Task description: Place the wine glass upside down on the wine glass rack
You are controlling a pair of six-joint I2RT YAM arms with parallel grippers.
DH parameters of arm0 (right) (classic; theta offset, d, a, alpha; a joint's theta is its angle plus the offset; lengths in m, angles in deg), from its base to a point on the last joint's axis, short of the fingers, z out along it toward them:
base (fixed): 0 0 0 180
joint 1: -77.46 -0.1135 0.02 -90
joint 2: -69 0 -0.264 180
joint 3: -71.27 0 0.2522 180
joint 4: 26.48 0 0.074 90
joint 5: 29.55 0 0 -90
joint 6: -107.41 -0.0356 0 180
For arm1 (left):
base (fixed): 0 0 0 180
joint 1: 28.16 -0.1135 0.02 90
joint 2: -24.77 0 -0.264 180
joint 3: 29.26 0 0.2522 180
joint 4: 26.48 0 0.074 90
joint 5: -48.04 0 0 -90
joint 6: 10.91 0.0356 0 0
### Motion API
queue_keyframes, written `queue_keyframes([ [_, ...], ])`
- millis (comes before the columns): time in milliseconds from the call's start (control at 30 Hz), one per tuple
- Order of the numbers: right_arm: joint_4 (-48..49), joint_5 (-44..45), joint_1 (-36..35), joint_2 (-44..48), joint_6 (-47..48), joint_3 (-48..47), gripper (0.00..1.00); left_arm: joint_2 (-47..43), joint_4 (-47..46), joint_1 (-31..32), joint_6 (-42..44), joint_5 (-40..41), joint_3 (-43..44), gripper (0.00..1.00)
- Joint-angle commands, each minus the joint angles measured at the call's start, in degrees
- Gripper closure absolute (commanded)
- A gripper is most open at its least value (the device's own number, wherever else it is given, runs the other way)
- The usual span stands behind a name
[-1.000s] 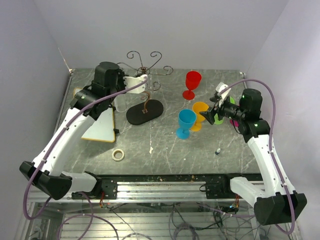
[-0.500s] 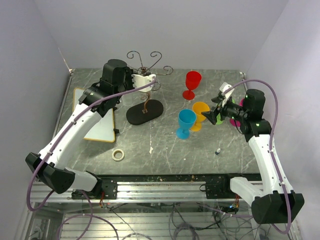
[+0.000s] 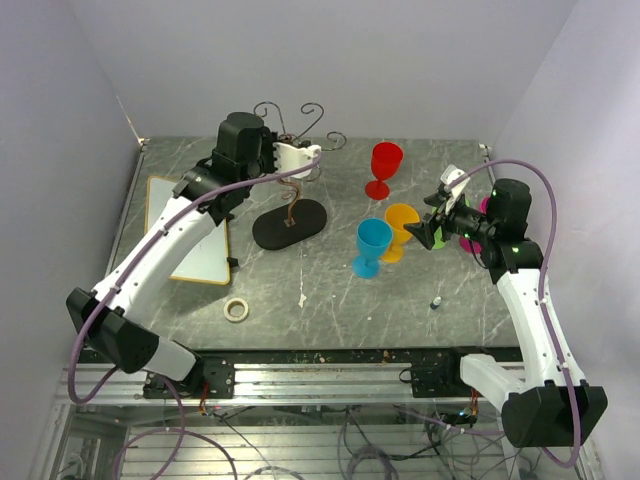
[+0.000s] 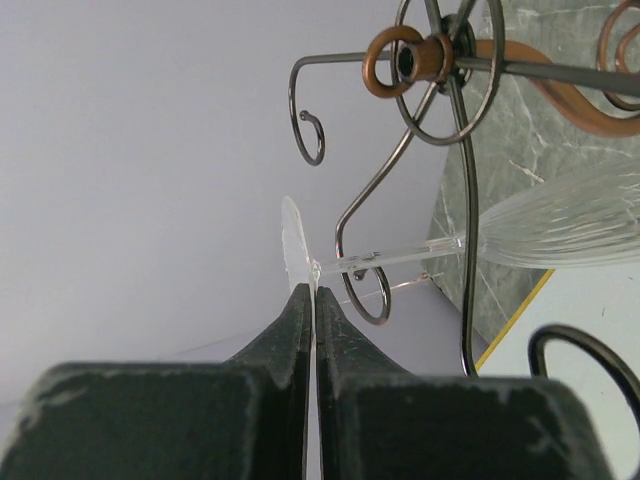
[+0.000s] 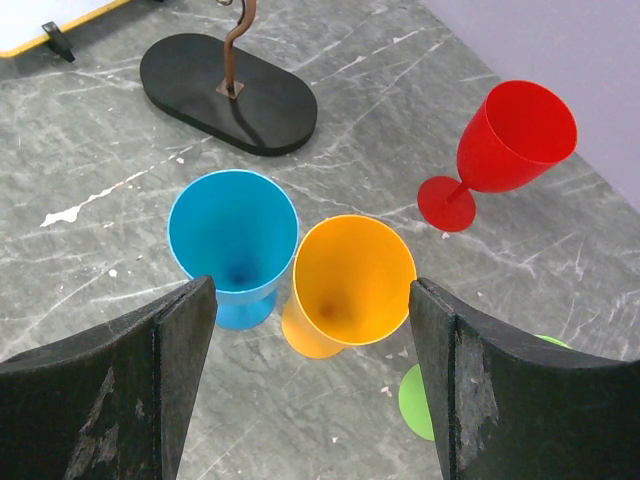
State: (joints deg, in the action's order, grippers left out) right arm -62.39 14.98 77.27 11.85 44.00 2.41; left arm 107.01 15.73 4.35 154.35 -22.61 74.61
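Dark bronze rack (image 4: 437, 60), clear ribbed glass (image 4: 565, 215)

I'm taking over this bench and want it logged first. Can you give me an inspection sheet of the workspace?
Surface: grey marbled table, white specks.
Job's things: clear wine glass held upside down, stem crossing a scroll arm of the wine glass rack; not hung yet.
Clutter: blue goblet, orange goblet, red goblet, tape roll, white board.
Tools: left tool shut on the glass's foot; right tool open above the blue and orange goblets.
Cables: purple cable along each arm.
Surroundings: plain pale walls.
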Motion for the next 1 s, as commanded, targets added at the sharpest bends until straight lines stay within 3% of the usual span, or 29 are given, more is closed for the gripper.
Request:
queue_keyframes([
  [0,1.4,-0.1,0.7,-0.1,-0.2,0.7,0.23,1.8,-4.0,0.4,0.5,1.5,3.2,0.93],
  [367,0.5,-1.1,1.0,-0.1,0.3,0.4,0.23,8.5,-1.2,-1.3,-4.5,7.8,10.1,0.91],
  [967,-0.5,-1.7,1.0,-0.4,1.1,0.0,0.23,7.4,0.0,-5.5,-8.5,9.6,8.9,0.91],
])
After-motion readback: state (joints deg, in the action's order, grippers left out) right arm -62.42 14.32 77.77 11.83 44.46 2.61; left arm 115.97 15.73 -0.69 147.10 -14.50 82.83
